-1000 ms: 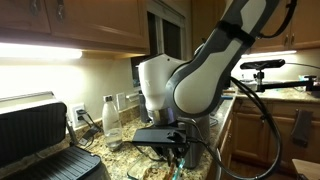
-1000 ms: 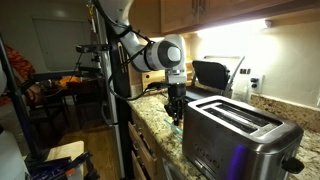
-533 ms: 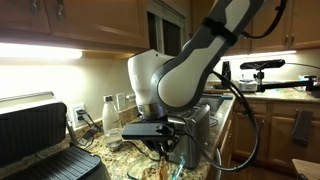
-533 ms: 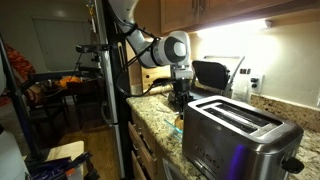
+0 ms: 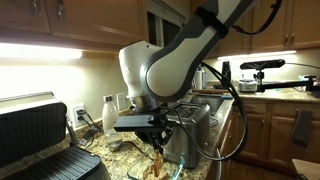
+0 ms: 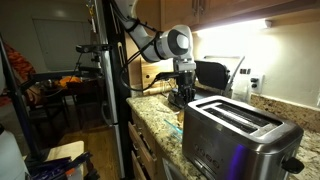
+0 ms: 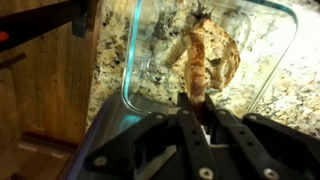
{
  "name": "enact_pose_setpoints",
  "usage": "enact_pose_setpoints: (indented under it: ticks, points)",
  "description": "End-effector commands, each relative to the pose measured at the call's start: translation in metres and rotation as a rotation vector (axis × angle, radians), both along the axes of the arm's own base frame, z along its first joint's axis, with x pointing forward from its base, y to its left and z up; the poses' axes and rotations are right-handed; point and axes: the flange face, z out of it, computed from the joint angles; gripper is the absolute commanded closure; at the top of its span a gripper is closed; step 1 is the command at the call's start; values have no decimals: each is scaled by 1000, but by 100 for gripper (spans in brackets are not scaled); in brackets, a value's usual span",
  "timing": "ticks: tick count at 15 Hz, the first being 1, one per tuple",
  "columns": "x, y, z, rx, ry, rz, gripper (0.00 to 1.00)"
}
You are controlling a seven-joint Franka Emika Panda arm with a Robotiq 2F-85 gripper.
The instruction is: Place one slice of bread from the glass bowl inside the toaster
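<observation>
In an exterior view the end effector (image 5: 160, 150) hangs over the glass bowl (image 5: 138, 172) on the near bench (image 5: 118, 152), the toaster (image 5: 198, 135) just behind; in an exterior view the toaster (image 6: 240, 128) shows no bread on top; in the wrist view the end effector (image 7: 197, 105) is closed on the slice of bread (image 7: 198, 55), held upright above the bowl: the grasp looks done, carrying and inserting remain

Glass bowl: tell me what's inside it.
In the wrist view the glass bowl holds tan bread; the gripper grips one slice of bread edge-on. Behind it lies more bread, count unclear. The gripper covers the bowl's near part.
</observation>
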Motion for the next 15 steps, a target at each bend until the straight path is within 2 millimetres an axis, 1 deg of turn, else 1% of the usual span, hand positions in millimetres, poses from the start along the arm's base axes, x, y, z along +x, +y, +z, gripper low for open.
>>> enact_pose_setpoints:
  ticks: [1, 5, 7, 15]
  points:
    - [-5, -1, 19, -29, 8, 0, 96]
    - [-8, -1, 39, -52, 6, -7, 96]
    - [-9, 0, 52, -64, 1, -8, 96]
    - [-18, 15, 113, -133, 1, -2, 96]
